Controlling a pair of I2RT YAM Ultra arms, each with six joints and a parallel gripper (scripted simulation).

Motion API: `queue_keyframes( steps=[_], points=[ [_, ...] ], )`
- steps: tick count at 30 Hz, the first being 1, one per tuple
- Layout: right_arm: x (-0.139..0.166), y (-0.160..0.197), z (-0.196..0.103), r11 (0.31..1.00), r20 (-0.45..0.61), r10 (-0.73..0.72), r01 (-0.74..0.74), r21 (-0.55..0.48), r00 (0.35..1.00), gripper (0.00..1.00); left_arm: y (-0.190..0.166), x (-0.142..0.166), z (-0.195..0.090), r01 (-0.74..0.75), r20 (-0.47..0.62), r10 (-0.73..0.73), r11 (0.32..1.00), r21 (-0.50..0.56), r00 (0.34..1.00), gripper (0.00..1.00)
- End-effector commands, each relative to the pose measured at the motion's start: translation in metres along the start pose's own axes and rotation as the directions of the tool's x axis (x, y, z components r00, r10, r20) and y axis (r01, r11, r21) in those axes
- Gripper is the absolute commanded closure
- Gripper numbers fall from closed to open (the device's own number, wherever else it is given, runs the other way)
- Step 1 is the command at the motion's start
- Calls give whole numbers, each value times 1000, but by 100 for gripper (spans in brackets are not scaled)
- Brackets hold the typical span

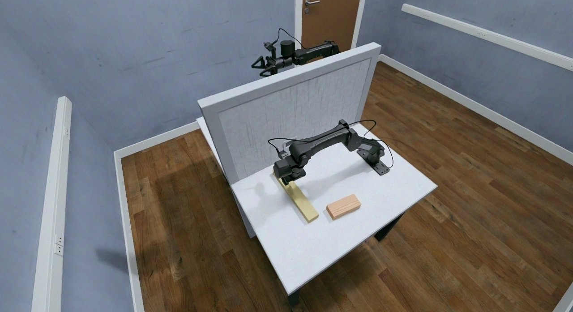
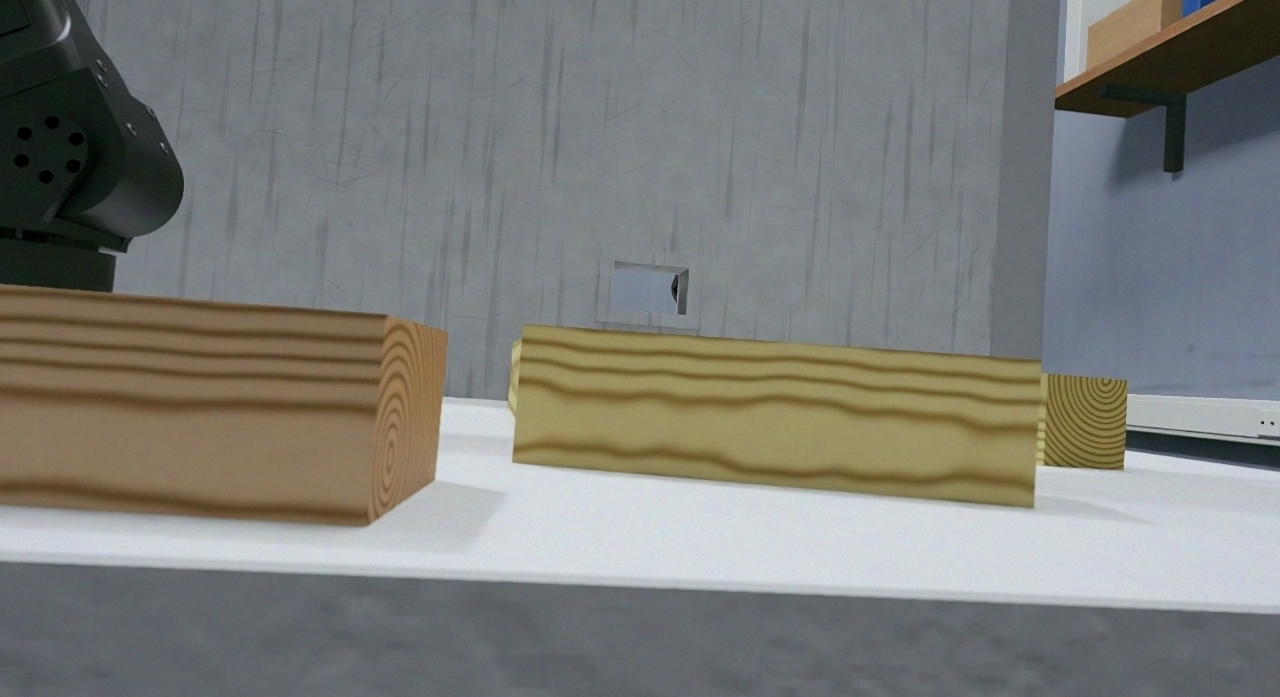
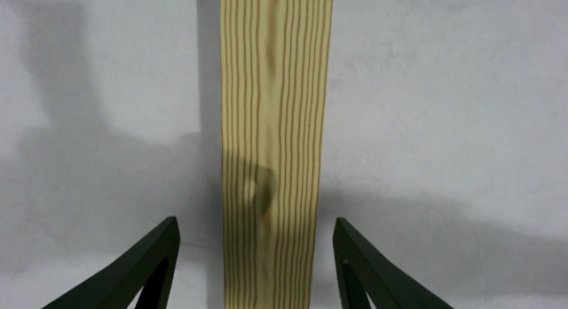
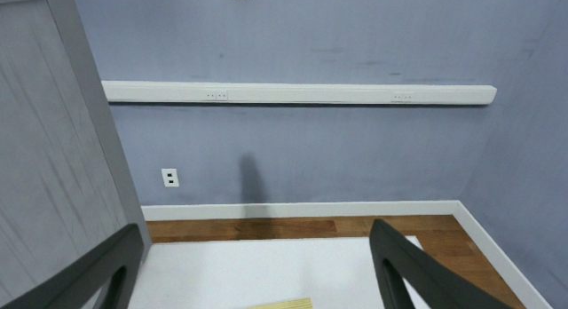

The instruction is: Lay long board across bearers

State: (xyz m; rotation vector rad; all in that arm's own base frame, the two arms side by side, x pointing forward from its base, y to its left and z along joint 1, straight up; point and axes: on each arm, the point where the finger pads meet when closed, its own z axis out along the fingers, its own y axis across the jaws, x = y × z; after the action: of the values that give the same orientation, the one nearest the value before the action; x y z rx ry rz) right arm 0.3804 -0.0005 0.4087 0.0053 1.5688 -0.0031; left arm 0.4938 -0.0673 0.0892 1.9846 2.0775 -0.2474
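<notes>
Blue-grey walls (image 1: 152, 49) (image 2: 1199, 245) (image 4: 311, 149) stood around a white table (image 1: 276, 246) (image 2: 626, 554) (image 4: 262, 265) divided by a grey panel wall (image 1: 292, 105) (image 2: 402, 156) (image 4: 44, 122). On the table lay the long, pale yellow wooden board (image 1: 301, 202) (image 3: 268, 122), near a reddish-brown wooden block (image 1: 344, 206). The left gripper (image 1: 287, 182) (image 3: 257, 227) was open above the board, gripping nothing. Beyond the panel, the right gripper (image 1: 257, 70) (image 4: 259, 231) stood wide open and unloaded.
</notes>
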Motion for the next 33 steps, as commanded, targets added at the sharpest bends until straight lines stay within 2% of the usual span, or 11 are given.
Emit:
queue_keyframes(
  steps=[1, 6, 8, 12, 29, 30, 33],
  points=[
    [-1, 5, -3, 1000, -3, 0, 0, -16, 1000, 0, -5, 0, -10, 3, 21, -3, 1000, 5, 1000, 30],
    [-1, 5, -3, 1000, -3, 0, 0, -16, 1000, 0, 1, 3, -5, 4, 21, -4, 1000, 0, 1000, 30],
    [-1, 5, -3, 1000, -3, 0, 0, -16, 1000, 0, 0, -6, -3, -13, 22, 13, 1000, 3, 1000, 30],
    [-1, 5, -3, 1000, -3, 0, 0, -16, 1000, 0, 1, -10, -17, -18, 24, 18, 1000, -25, 1000, 30],
    [-1, 5, -3, 1000, -3, 0, 0, -16, 1000, 0, 1, -10, -17, -18, 24, 19, 999, -26, 1000, 28],
    [-1, 5, -3, 1000, -3, 0, 0, -16, 1000, 0, 2, 7, -5, 75, 18, -75, 997, 2, 997, 28],
    [-1, 5, -3, 1000, -3, 0, 0, -16, 1000, 0, 1, 10, -5, 274, 18, -274, 962, 12, 962, 28]
  ],
)
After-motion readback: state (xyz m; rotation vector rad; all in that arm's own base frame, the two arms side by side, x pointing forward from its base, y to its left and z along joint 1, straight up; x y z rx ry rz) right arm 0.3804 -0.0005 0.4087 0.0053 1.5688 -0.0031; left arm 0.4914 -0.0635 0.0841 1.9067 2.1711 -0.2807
